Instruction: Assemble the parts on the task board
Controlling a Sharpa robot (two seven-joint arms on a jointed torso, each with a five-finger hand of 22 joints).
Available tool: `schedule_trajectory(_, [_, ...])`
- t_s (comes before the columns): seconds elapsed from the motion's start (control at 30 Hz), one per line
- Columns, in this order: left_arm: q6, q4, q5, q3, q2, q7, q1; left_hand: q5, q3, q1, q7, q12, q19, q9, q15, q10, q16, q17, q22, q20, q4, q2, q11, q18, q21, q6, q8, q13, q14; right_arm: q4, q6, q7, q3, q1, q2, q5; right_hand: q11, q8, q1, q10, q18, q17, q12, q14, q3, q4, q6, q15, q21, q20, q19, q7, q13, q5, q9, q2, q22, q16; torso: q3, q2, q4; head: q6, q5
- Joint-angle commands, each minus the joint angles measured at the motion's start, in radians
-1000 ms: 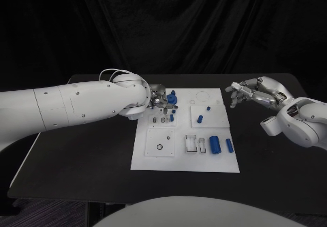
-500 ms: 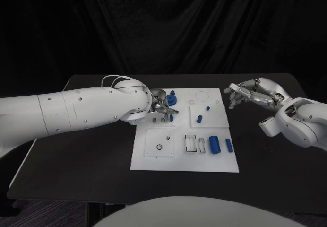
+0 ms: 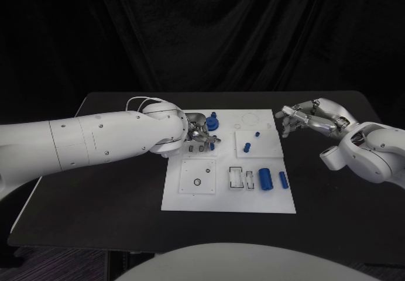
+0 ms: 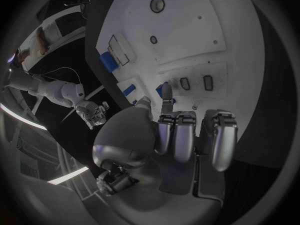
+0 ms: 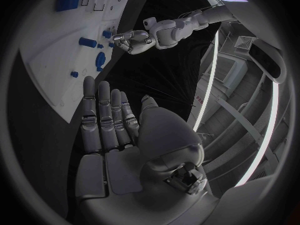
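**Left hand works the far-left corner of the board; a slip could tip the standing parts**

The robot's silver left hand [image 3: 199,130] hovers low over the far-left corner of the flat white task board [image 3: 229,202], its fingers [image 4: 173,135] curled down together toward the surface. In the left wrist view a small blue peg [image 4: 166,91] stands just beyond the fingertips, touching or nearly touching them; whether the hand actually pinches it cannot be told. Just beside the hand, on its far side, stands a taller blue knob-shaped part [image 3: 213,122].

The silver right hand [image 3: 305,120] hangs off the board's far-right edge, well apart from every part, fingers part bent and half open, holding nothing.

Other pieces wait nearer the robot than either hand: a short blue pin [image 3: 248,146] standing in the raised white panel between the hands, a larger blue cylinder [image 3: 266,178] lying beside a slimmer blue bar [image 3: 284,180] close to the near-right part of the board.

The likely risks lie with the left hand. Its curled fingers crowd the knob-shaped part, so any sideways drift could knock that piece over. If the peg is loosely held or off-axis to its hole, pressing down could jam it crooked or flick it onto the black table [image 3: 101,193]. The bulky left forearm also hides this corner from the head camera, making a misalignment hard to catch.
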Motion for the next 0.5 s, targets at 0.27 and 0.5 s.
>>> schedule_trajectory(0.27, [-0.036, -0.008, 0.000, 0.001, 0.006, 0.004, -0.008, -0.002, 0.001, 0.011, 0.008, 0.003, 0.059, 0.000, -0.004, 0.107, 0.003, 0.263, 0.203, -0.007, -0.005, 0.002, -0.002, -0.006, -0.007, 0.002, -0.009, 0.263, 0.102, -0.002, 0.024, -0.021, 0.001, -0.007, -0.001, 0.003, -0.002, 0.005, 0.013, -0.004, 0.009, -0.003, 0.002, -0.001, -0.008, 0.001, -0.003, -0.005, -0.006, 0.000, 0.007, 0.008, -0.003, 0.008, -0.001, -0.001, -0.002, 0.005, 0.0014, -0.003, -0.0008, 0.000, -0.004])
schedule_trajectory(0.5, [-0.038, -0.027, 0.000, 0.001, 0.018, 0.009, -0.010, -0.004, 0.002, 0.011, 0.009, 0.003, 0.056, -0.001, -0.004, 0.107, 0.003, 0.263, 0.200, -0.006, -0.005, 0.002, -0.001, -0.005, -0.009, 0.000, -0.015, 0.263, 0.102, -0.005, 0.029, -0.030, 0.001, -0.009, 0.001, 0.003, -0.002, 0.006, 0.019, -0.005, 0.009, -0.004, 0.002, -0.001, -0.008, 0.001, -0.004, -0.005, -0.007, 0.000, 0.008, 0.008, -0.006, 0.012, -0.001, 0.002, -0.002, 0.007, 0.0010, -0.002, -0.0011, 0.000, -0.004])
